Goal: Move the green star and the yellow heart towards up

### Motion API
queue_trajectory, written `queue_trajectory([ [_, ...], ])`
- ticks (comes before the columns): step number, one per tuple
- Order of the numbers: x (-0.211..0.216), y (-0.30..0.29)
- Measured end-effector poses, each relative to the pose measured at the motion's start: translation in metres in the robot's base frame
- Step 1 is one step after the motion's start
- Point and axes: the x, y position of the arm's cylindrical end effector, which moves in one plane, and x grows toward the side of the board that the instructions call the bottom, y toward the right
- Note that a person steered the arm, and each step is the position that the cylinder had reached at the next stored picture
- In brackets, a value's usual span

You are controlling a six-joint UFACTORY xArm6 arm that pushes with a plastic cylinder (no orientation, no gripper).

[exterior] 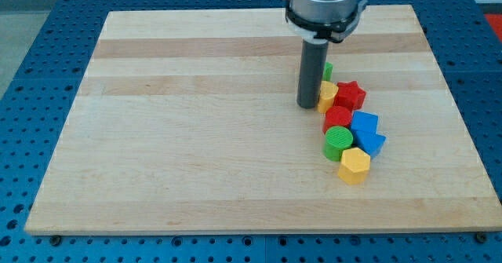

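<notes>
My tip (307, 106) rests on the board right of centre, at the top left of a cluster of blocks. A green block (328, 71), probably the green star, peeks out from behind the rod's right side and is mostly hidden. A yellow block (329, 95), probably the yellow heart, lies just to the right of my tip, touching or nearly touching the rod and partly hidden by it.
A red star (350, 95) lies right of the yellow block. Below it lie a red block (338, 117), two blue blocks (365, 124) (373, 144), a green cylinder (338, 144) and a yellow hexagon (354, 166). The wooden board (196, 137) sits on a blue perforated table.
</notes>
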Motion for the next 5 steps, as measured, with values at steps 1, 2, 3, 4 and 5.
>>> queue_trajectory([
  [1, -0.002, 0.001],
  [2, 0.050, -0.017],
  [3, 0.077, -0.010],
  [4, 0.066, 0.014],
  [5, 0.030, 0.029],
])
